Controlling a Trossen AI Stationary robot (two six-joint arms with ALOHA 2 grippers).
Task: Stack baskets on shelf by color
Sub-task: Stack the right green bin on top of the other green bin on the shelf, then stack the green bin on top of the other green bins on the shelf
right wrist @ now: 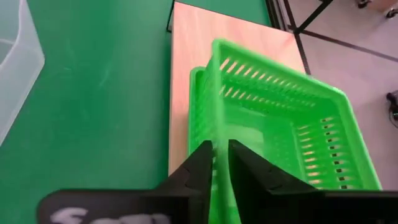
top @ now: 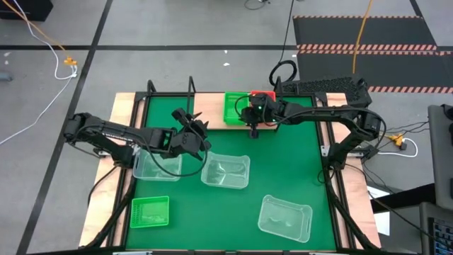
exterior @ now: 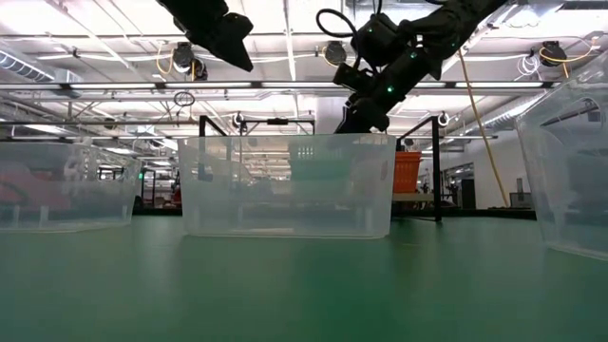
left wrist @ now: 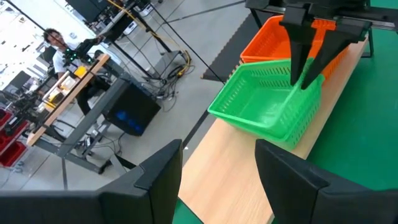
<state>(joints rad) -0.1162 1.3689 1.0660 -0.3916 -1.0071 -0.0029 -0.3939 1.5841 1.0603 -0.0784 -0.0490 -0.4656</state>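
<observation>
The right pincer (top: 253, 122) hangs over the light-wood shelf plank (top: 209, 111) at the far edge of the bench, its two dark fingers (right wrist: 200, 169) clamped together on the near wall of a green slotted plastic basket (right wrist: 280, 127); in the right wrist view this basket sits on the plank. Just beside the green basket on the shelf stands a red-orange plastic basket (left wrist: 273, 38), partly hidden by the arm. The left pincer (top: 195, 127) hovers above the green bench mat (top: 290, 163), near the shelf, with its fingers (left wrist: 283, 180) spread apart and holding nothing. On the mat lie three clear see-through plastic baskets: one (top: 157, 164) under the left arm, one (top: 226, 171) near the middle, and one (top: 285, 217) toward the near right. A further green basket (top: 150, 212) sits at the near left corner of the mat, well apart from the shelf.
</observation>
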